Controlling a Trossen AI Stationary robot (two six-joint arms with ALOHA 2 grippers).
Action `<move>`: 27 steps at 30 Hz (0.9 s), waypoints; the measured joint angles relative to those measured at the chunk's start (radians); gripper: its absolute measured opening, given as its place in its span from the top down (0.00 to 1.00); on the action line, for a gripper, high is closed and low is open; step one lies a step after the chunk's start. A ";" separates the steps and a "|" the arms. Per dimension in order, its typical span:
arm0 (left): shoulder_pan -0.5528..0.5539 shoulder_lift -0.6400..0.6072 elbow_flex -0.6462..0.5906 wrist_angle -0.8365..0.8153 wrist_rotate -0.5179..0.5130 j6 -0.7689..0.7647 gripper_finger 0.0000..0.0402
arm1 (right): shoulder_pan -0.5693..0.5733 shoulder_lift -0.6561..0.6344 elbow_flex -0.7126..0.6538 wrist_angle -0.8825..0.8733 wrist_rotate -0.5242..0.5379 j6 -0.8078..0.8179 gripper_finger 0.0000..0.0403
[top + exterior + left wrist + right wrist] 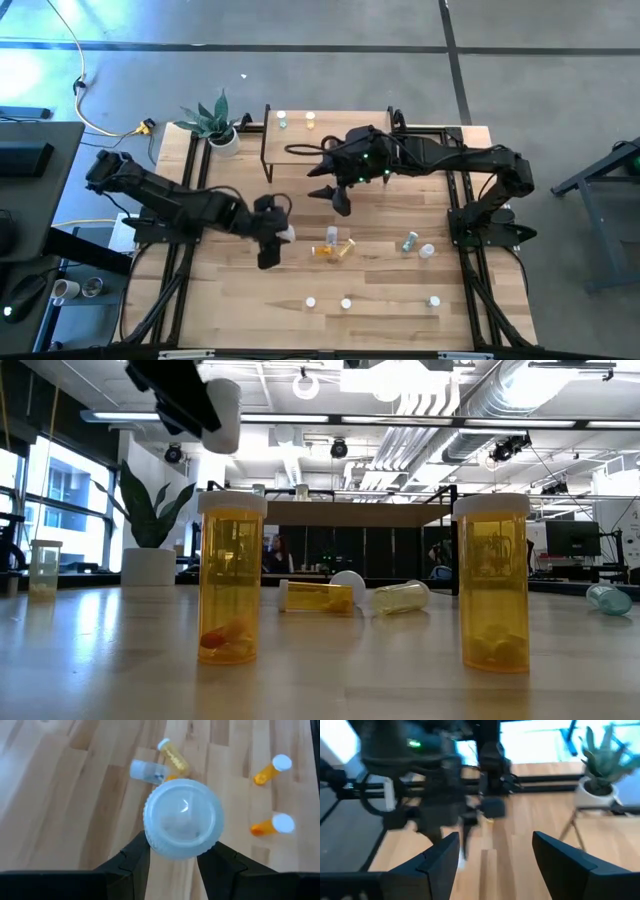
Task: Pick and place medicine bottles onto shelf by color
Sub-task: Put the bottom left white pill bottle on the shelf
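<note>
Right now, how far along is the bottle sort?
Done: two bottles stand on the shelf. In hand: the left end effector holds a white-capped bottle above the table; the right end effector is open, empty. Left: about eight bottles on the table.

no readable text, labels or signs

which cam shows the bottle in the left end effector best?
Left wrist view: the white-capped bottle is mid-frame, capped end toward the camera, pinched between the left end effector fingers. High view shows a pale speck; low view only its side, top left. Right wrist view: blurred.
</note>
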 joint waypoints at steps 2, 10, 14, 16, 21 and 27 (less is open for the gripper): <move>0.038 0.000 0.000 0.004 0.022 0.027 0.67 | -0.003 0.017 0.000 -0.002 -0.022 -0.022 0.40; 0.166 0.000 0.000 0.027 0.098 0.094 0.67 | -0.012 0.079 -0.001 0.005 -0.016 -0.076 0.40; 0.209 0.000 0.000 0.026 0.132 0.102 0.67 | -0.019 0.098 -0.001 0.005 -0.016 -0.076 0.40; 0.224 0.000 0.000 0.026 0.145 0.102 0.67 | -0.019 0.107 -0.002 0.001 -0.017 -0.076 0.40; 0.242 0.000 0.000 0.026 0.150 0.109 0.67 | -0.019 0.140 -0.002 -0.001 -0.028 -0.066 0.40; 0.247 0.000 0.000 0.026 0.181 0.117 0.67 | -0.019 0.173 -0.004 0.007 -0.029 -0.037 0.40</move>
